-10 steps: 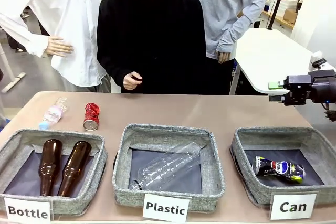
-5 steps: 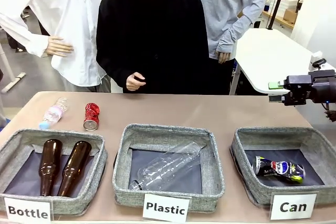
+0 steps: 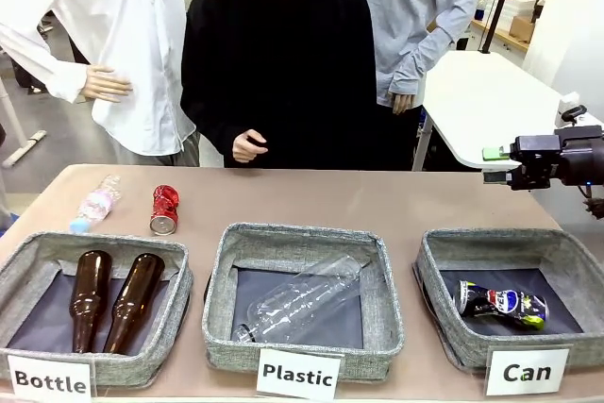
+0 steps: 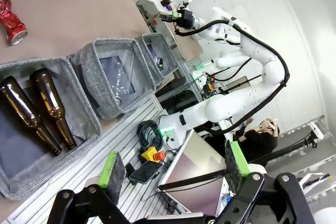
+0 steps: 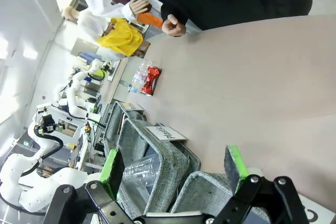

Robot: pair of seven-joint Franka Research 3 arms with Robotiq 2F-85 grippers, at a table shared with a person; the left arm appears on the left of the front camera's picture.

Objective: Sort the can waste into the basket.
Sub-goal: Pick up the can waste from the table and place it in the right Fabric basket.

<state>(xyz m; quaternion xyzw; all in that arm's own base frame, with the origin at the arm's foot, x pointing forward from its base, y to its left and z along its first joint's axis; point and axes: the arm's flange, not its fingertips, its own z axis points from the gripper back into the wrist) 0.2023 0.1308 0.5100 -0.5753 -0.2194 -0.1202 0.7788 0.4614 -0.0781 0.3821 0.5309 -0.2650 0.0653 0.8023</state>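
Jaws spread, empty; red can [image 3: 164, 209] on table [image 3: 377, 197].

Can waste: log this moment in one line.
Pepsi can: in Can basket | red can: on table, unsorted | left gripper: open, empty | right gripper: open, empty

The front view faces the person [image 3: 278, 63] across the desk [image 3: 377, 200], close over the row of baskets [image 3: 302, 233]. Both wrist views are rolled and sit off opposite desk ends, looking toward each other along it. All three views share the red can [image 3: 164, 209].
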